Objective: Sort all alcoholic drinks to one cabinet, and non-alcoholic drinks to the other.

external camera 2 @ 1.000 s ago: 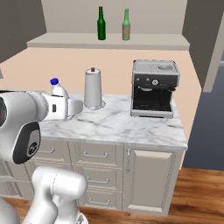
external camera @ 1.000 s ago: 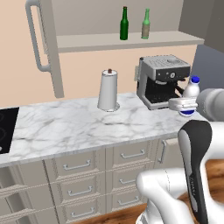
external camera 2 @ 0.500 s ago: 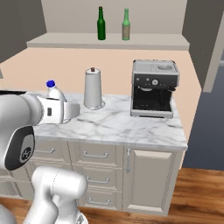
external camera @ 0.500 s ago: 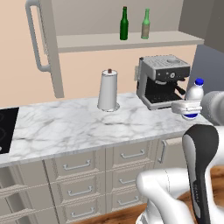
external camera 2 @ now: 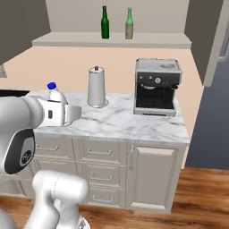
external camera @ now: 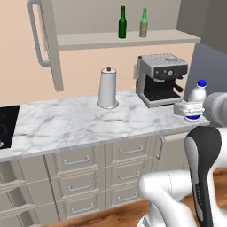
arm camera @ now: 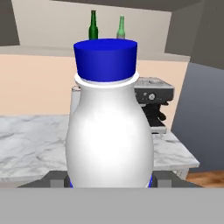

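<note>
Here the gripper [external camera: 189, 109] was clamped on the white bottle [external camera: 196, 98], low on its body, and held it upright in the air off the right end of the marble counter [external camera: 66, 122], clear of the surface. In the hand view the white bottle's smooth round body stood close between the 2 finger tips, blue cap [arm camera: 106, 60] on top.

Judgement: stubby plastic, probably light and stiff enough for a firm pinch; the glossy wall could slip, so a hold at the widest part, below the shoulder, suits it. The 2 glass bottles would likely be heavier and breakable, best taken at the body, not the thin neck.

Count, working outward: 1 white bottle in hand. On the counter: 1 paper towel holder [external camera: 107, 88], 1 coffee machine [external camera: 159, 79]. On the open shelf [external camera: 88, 41] above, standing upright and apart: 1 dark green bottle [external camera: 122, 23], 1 paler green bottle [external camera: 143, 23]. Total seen: 3 drinks.
</note>
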Tool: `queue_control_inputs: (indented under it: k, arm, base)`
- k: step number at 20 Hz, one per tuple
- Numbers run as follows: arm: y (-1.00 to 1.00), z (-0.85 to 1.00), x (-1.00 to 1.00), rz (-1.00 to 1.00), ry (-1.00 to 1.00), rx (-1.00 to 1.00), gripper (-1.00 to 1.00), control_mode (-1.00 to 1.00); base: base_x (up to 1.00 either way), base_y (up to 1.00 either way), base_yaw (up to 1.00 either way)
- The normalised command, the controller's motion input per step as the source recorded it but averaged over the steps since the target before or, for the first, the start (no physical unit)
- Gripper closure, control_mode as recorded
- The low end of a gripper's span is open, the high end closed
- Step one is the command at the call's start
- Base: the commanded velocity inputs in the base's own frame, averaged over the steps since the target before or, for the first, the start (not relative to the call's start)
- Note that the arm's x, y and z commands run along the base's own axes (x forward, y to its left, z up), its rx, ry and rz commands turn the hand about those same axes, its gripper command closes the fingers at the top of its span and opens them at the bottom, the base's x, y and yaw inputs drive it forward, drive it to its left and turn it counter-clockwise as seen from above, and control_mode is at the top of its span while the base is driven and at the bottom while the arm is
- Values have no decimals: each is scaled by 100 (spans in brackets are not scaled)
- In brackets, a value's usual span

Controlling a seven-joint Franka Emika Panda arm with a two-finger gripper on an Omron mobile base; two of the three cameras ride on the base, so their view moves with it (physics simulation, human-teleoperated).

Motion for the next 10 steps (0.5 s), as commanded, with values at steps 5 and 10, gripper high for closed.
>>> queue_control_inputs:
  k: [5, 10]
  arm:
    - [0, 0, 0, 0, 0, 0, 100, 100]
    - [0, 0, 0, 0, 0, 0, 100, 100]
  base:
    - [-91, 6, -1]
    - [-78, 25, -2]
